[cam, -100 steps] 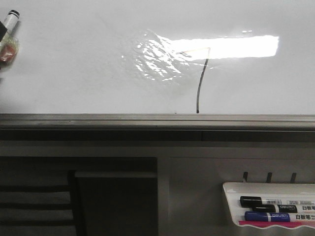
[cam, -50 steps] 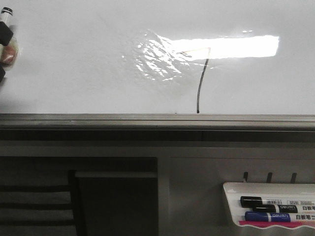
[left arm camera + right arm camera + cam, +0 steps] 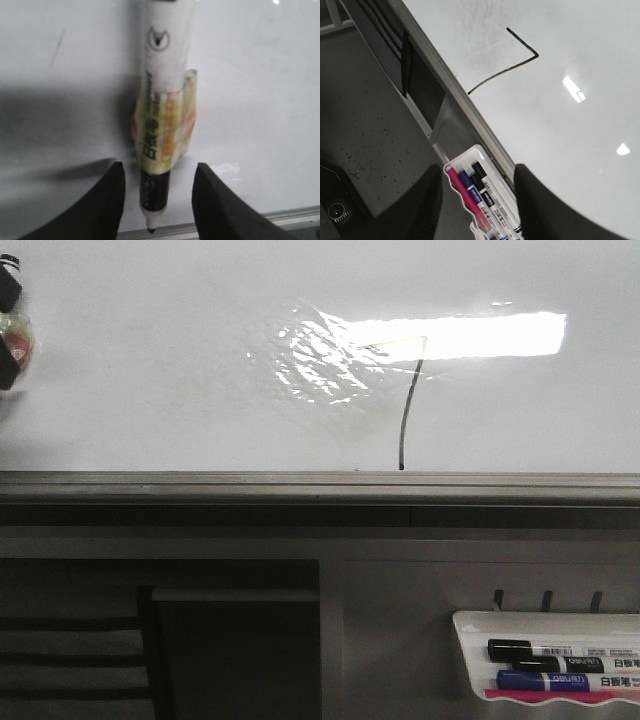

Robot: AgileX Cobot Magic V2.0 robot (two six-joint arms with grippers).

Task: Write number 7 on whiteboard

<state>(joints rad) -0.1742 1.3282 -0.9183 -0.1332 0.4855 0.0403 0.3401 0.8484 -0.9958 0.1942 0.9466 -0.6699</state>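
Note:
The number 7 [image 3: 405, 410] is a thin black line on the glossy whiteboard [image 3: 150, 390], beside the bright glare. It also shows in the right wrist view [image 3: 505, 70]. My left gripper [image 3: 8, 335] is at the far left edge of the front view, partly cut off. In the left wrist view, my left gripper [image 3: 159, 166] is open around a white marker [image 3: 160, 50] with a yellow tape wad, the black tip close to the board's frame. My right gripper [image 3: 477, 170] is open and empty, hovering off the board over the marker tray.
The whiteboard's grey metal frame [image 3: 300, 485] runs across below the 7. A small white tray [image 3: 470, 625] at lower right holds black, blue and pink markers [image 3: 545, 680]. Dark cabinet panels lie below the frame, grey floor in the right wrist view.
The marker has moved slightly left, and my left gripper shows more in the front view. The 7 has not changed.

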